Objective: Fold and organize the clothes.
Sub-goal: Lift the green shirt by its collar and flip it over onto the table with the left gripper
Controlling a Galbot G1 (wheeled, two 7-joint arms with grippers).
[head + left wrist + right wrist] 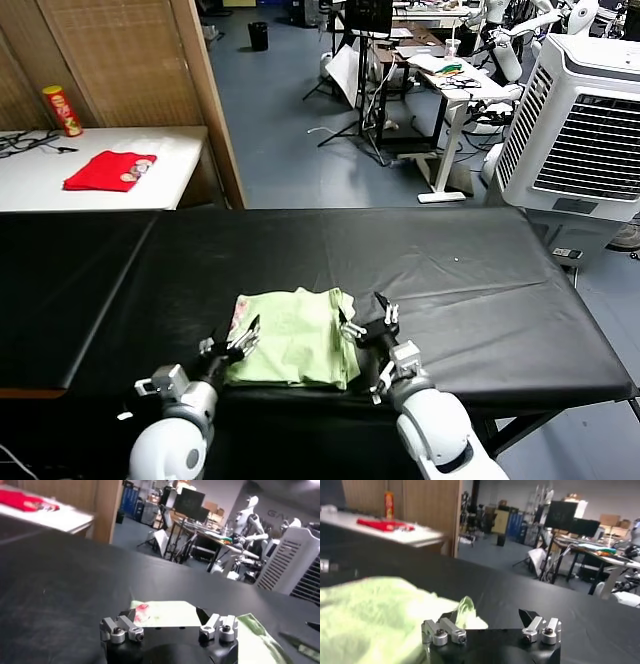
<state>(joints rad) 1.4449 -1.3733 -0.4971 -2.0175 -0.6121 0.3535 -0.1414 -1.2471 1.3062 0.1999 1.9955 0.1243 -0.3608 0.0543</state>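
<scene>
The clothes are one pale green T-shirt (296,336), lying folded in a rough rectangle on the black table (460,290) near its front edge. Its pink-red print (141,611) shows at the left end. My left gripper (232,340) hovers above the table at the shirt's left edge, open, with the cloth (170,614) lying beyond its fingertips and nothing held in it (166,616). At the shirt's right edge my right gripper (366,318) is also open (489,616). A raised corner of cloth (466,609) stands by one of its fingers; the rest of the shirt (370,612) spreads to that side.
A white side table (30,185) at the back left carries a red folded garment (110,170) and a tall can (62,110). A wooden partition (212,100) stands behind. A white air cooler (585,120) is at the right. Black tabletop stretches to both sides of the shirt.
</scene>
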